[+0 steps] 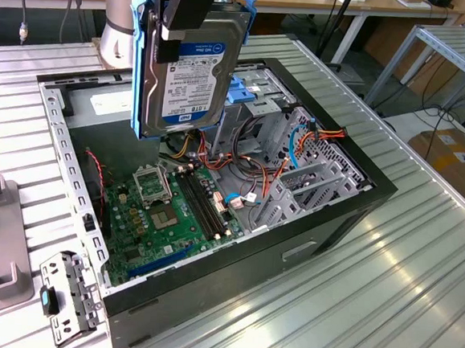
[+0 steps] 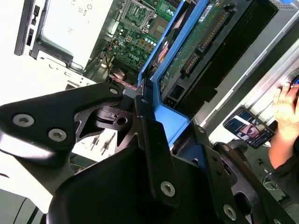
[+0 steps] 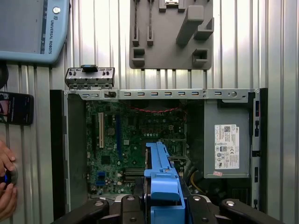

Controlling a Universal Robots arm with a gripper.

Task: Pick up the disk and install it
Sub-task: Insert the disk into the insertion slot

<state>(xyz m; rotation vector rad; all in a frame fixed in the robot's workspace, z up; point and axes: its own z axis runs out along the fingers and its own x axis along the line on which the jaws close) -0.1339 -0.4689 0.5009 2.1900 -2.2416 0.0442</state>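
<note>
Silver-grey disk (image 1: 193, 74) hangs on edge above open computer case (image 1: 291, 251) | gripper (image 1: 188, 21) fingers clamped on disk | step: carry, not installed | seating calls for blue rails (image 1: 139, 58) square to case's drive bay (image 1: 262, 104)

From where I stand, the arm (image 1: 116, 20) and most of the gripper (image 1: 184, 25) run off the exterior view's upper edge. Its black fingers (image 1: 199, 10) cover the top of the disk (image 1: 190, 82). The hanging disk blocks part of the open computer case (image 1: 333, 222) behind it. A person's hand (image 3: 5, 158) is cut by the first wrist view's edge.
</note>
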